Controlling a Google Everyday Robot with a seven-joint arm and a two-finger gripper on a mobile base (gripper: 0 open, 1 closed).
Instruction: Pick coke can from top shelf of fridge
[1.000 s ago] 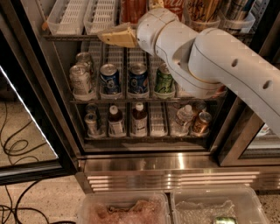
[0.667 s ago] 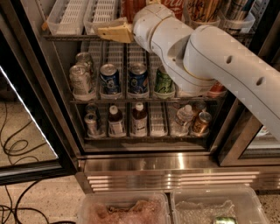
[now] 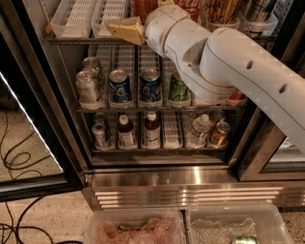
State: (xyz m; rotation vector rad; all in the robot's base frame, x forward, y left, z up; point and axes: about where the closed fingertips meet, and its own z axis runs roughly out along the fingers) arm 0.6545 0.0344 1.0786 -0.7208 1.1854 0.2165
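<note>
The fridge (image 3: 190, 178) stands open in front of me. Its top shelf (image 3: 81, 41) holds white slatted trays (image 3: 76, 16) at the left. Red coke cans (image 3: 142, 8) with white script stand on it at the top edge of the view, mostly hidden by my white arm. My gripper (image 3: 125, 29) is at the front rail of the top shelf, just left of and below the red cans, pointing left. Nothing shows in its grasp.
The middle shelf holds silver cans (image 3: 88, 88), two blue cans (image 3: 119, 86), a green can (image 3: 177, 89). The lower shelf holds bottles (image 3: 151, 129) and small cans. The black-framed glass door (image 3: 28, 119) is open at left. Clear plastic bins (image 3: 136, 228) sit on the floor, cables (image 3: 19, 157) at left.
My gripper and arm have risen a little, from just below the top shelf's rail to level with it, nearer the red cans.
</note>
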